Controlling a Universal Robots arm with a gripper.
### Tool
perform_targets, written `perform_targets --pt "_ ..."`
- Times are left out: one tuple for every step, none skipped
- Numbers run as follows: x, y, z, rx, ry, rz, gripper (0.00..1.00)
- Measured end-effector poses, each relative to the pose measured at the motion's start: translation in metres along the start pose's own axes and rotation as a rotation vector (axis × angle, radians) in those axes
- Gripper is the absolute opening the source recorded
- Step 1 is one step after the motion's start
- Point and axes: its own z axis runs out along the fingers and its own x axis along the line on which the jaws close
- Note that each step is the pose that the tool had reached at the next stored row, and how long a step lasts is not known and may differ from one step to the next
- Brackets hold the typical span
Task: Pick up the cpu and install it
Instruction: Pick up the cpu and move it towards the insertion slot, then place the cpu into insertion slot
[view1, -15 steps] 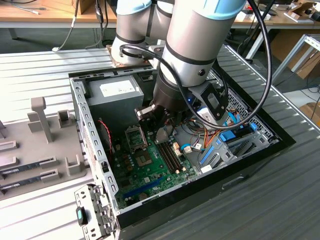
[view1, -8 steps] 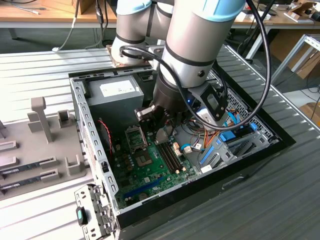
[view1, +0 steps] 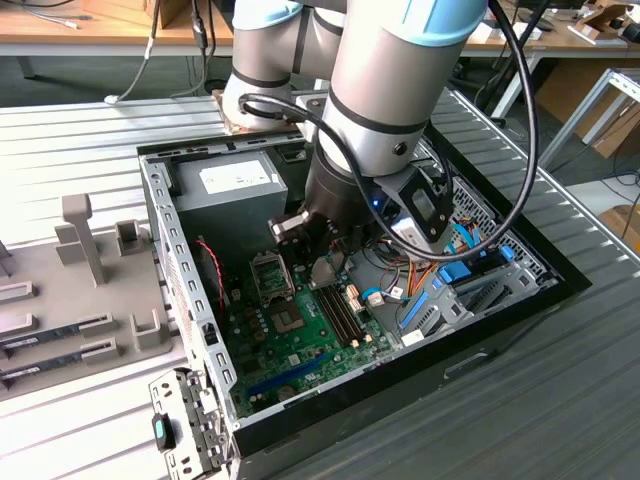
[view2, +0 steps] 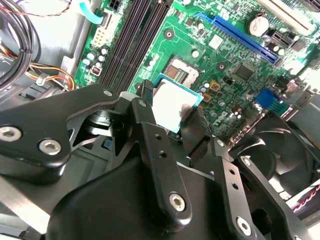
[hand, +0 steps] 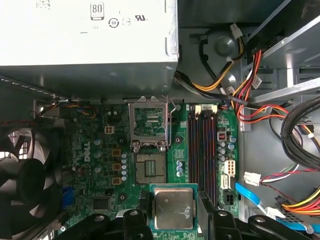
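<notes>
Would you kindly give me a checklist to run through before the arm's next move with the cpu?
1. cpu gripped in the tool: ok, clamped at two opposite edges.
2. Socket cover raised: ok.
3. Socket empty: ok, nothing seen in it.
4. cpu lined up over Socket: not yet, it is off to one side.
5. cpu corner marking matched to Socket: cannot tell.
6. Cables clear of Socket: ok, they lie beyond the memory slots.

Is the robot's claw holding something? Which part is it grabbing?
Yes. The gripper holds the cpu, one finger on each of two opposite side edges, with its silvery top left bare, in both wrist views.
</notes>
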Motion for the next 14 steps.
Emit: perform_targets --pt "0.0000 0.0038 0.0004 0.0012 0.0000 0.000 0.47" --pt "0.0000 0.0077 0.0007 0.0025 0.0000 0.000 0.47" --pt "-0.0001 0.0108 0.0010 0.0033 0.0000 0.000 0.47" --pt "-0.0001 0.0137 0.0011 0.0039 0.0000 0.000 0.47" --pt "-0.0001 0.0178 0.0015 0.0044 0.0000 0.000 0.47" --pt "-0.0001 0.0204 0.0017 0.0047 0.0000 0.000 0.47" --pt "-0.0002 0.0244 0.0018 0.0052 0.0000 0.000 0.47" --pt "-0.0002 0.0258 0.0019 0.0052 0.0000 0.000 0.47" --pt "-0.0003 0.0259 0.0019 0.0052 0.0000 0.000 0.47" --pt "-0.0002 0.0262 0.0019 0.0052 0.0001 0.000 0.47" --pt "-0.0002 0.0264 0.0019 0.0052 0.0000 0.000 0.47" --pt "-0.0002 0.0264 0.0019 0.0053 0.0001 0.000 0.47" --pt "-0.0002 0.0264 0.0019 0.0053 0.0001 0.000 0.47" --pt "-0.0001 0.0263 0.0023 0.0052 0.0001 0.000 0.47"
